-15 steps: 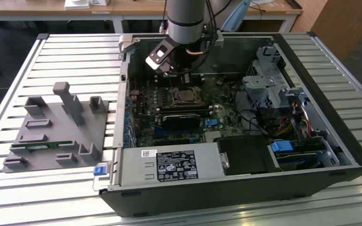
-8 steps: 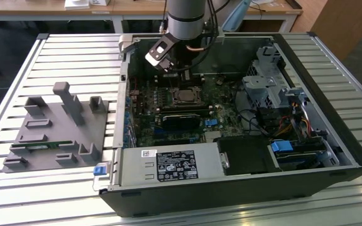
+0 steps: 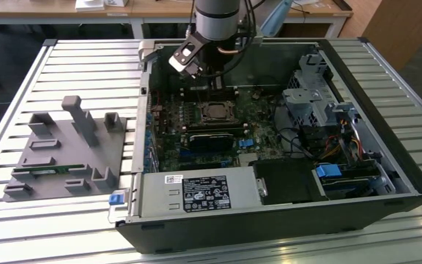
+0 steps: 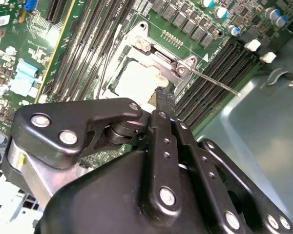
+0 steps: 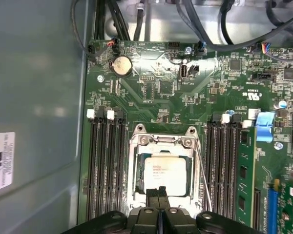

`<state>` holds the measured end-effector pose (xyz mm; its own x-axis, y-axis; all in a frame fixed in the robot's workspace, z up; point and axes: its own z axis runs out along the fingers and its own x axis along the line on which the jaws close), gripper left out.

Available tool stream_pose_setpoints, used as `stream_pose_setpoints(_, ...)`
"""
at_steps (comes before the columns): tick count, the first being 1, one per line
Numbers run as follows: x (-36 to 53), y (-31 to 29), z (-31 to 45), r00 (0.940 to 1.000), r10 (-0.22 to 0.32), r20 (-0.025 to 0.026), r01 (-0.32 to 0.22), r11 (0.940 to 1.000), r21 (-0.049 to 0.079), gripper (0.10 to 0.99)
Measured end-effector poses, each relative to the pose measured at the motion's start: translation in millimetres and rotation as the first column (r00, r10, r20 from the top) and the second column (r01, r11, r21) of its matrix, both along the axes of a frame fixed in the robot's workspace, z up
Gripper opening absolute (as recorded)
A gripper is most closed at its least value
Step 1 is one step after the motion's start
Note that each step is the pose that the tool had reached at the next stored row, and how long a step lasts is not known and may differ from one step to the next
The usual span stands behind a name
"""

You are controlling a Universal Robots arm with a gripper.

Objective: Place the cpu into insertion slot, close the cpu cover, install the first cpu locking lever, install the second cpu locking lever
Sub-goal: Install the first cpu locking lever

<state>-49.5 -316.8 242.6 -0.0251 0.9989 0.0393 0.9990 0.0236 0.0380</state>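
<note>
While pinched, claw at cover edge

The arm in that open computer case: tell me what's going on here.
The arm's tool, fingers together, hangs low over the motherboard at one edge of the cpu cover. The cpu is already seated and shows through the cover's window, and the cover looks lowered over it. A thin locking lever beside the socket seems not yet latched.
</note>
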Motion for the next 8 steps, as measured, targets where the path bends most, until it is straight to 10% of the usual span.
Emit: stream_pose_setpoints(8, 0.0, 0.0, 17.5, 1.0000, 0.009, 0.0000, -0.009, 1.0000, 0.000, 0.106)
